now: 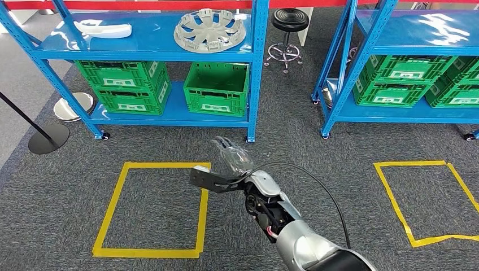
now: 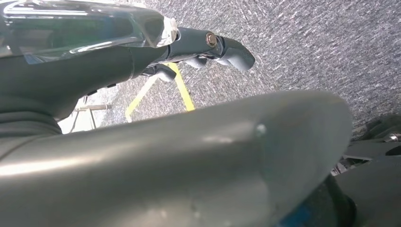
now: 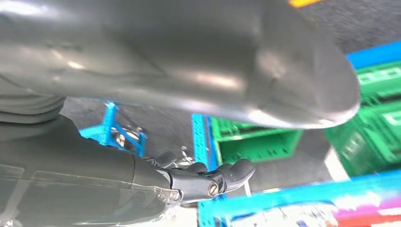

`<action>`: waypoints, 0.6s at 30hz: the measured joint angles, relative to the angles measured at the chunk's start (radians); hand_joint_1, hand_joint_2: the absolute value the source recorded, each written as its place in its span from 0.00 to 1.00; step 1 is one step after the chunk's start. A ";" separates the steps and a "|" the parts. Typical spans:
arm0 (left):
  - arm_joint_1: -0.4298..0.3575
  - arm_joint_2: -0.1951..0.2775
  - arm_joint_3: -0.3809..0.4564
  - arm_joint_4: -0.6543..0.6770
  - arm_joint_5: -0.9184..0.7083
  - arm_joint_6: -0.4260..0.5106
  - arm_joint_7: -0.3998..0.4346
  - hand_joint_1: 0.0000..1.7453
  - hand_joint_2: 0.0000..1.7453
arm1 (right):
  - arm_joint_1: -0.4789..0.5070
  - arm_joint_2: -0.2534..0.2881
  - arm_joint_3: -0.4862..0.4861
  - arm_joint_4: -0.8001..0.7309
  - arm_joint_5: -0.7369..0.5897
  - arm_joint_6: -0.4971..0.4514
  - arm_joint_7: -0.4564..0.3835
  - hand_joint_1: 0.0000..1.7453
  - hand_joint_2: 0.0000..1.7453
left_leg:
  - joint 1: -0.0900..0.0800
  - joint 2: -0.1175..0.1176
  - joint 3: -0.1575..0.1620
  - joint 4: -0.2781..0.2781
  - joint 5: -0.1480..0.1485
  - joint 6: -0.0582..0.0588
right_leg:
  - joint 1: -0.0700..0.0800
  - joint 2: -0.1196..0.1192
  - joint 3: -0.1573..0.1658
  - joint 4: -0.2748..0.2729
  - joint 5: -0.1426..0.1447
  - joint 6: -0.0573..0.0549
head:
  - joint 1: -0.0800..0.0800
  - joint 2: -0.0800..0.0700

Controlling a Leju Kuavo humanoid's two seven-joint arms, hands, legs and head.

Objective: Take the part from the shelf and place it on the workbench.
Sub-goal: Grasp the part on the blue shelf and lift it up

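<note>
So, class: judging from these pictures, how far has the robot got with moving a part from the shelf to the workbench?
Barely begun. Done: nothing yet; the silver wheel cover and white part both lie on the blue shelf's top level. In hand: the right hand is raised toward the shelf, fingers apart, holding nothing. Left: grasping a part and carrying it to a workbench.

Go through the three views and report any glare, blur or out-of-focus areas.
Head view: mostly sharp; white glare on the top board of the right shelf; the raised right hand is slightly motion-blurred. Left wrist view: the grey thumb close to the lens is soft, while the carpet behind is crisp. Right wrist view: thumb and green crates are both blurred.
</note>
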 joint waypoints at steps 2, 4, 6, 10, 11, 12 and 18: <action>-0.002 0.000 -0.003 0.000 0.000 0.000 0.000 0.00 0.00 | -0.028 0.000 0.045 -0.001 -0.056 -0.007 0.009 0.00 0.00 | 0.000 0.000 0.000 0.000 0.000 0.000 | 0.000 0.000 0.000 0.000 0.000 0.000 | 0.000 0.000; -0.004 0.000 -0.006 0.000 -0.001 -0.001 0.000 0.00 0.00 | -0.059 -0.001 0.091 -0.001 -0.109 -0.018 0.023 0.00 0.00 | 0.000 0.000 0.000 0.000 0.000 0.000 | 0.000 0.000 0.000 0.000 0.000 0.000 | 0.000 0.000; -0.006 0.001 -0.008 0.001 -0.002 -0.002 0.000 0.00 0.00 | -0.093 -0.004 0.141 -0.001 -0.155 -0.033 0.041 0.00 0.00 | 0.000 0.000 0.000 0.000 0.000 0.000 | 0.000 0.000 0.000 0.000 0.000 0.000 | 0.000 0.000; -0.011 0.002 -0.013 0.001 -0.004 -0.006 0.000 0.00 0.00 | -0.159 -0.012 0.237 0.000 -0.232 -0.070 0.083 0.00 0.00 | 0.000 0.000 0.000 0.000 0.000 0.000 | 0.000 0.000 0.000 0.000 0.000 0.000 | 0.000 0.000; -0.012 0.002 -0.015 0.002 -0.004 -0.008 0.000 0.00 0.00 | -0.173 -0.014 0.261 0.000 -0.249 -0.080 0.095 0.00 0.00 | 0.000 0.000 0.000 0.000 0.000 0.000 | 0.000 0.000 0.000 0.000 0.000 0.000 | 0.000 0.000; -0.014 0.003 -0.017 0.002 -0.004 -0.009 0.000 0.00 0.00 | -0.187 -0.016 0.286 0.000 -0.263 -0.090 0.108 0.00 0.00 | 0.000 0.000 0.000 0.000 0.000 0.000 | 0.000 0.000 0.000 0.000 0.000 0.000 | 0.000 0.000; -0.019 0.006 -0.021 0.003 -0.005 -0.011 0.000 0.00 0.00 | -0.247 -0.030 0.426 0.005 -0.232 -0.144 0.209 0.00 0.00 | 0.000 0.000 0.000 0.000 0.000 0.000 | 0.000 0.000 0.000 0.000 0.000 0.000 | 0.000 0.000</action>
